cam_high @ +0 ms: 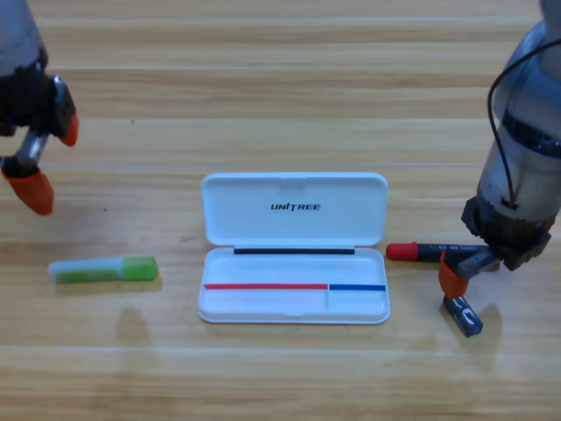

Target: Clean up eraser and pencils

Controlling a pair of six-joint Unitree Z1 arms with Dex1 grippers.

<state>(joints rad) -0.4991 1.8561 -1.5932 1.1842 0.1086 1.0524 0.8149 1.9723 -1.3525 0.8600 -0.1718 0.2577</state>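
The right end effector (465, 267) was down over the far-right part of the desk (280, 105), pointing at the spot where the black pencil (421, 253) with its red end lay just right of the white case (294, 250). One orange jaw showed just beside the pencil's right end and close above the eraser (463, 315); the other jaw was hidden under the wrist, so whether the jaws were spread or pressed together could not be told, nor whether they already touched the pencil.

The left end effector (44, 162) was moving at the far-left edge with its jaws spread and nothing between them, well apart from the green pencil (103, 269), which lay flat to the left of the case. The case stood open, its lid folded back and its tray bare.

The risk here was probably the crowding on the right. Pencil and eraser lay near each other, so a jaw closing on the pencil could nudge the eraser aside or catch both at once. A grip so near the pencil's right end might also let it swing or roll away. The visible jaw could also scrape the desk if it went lower.
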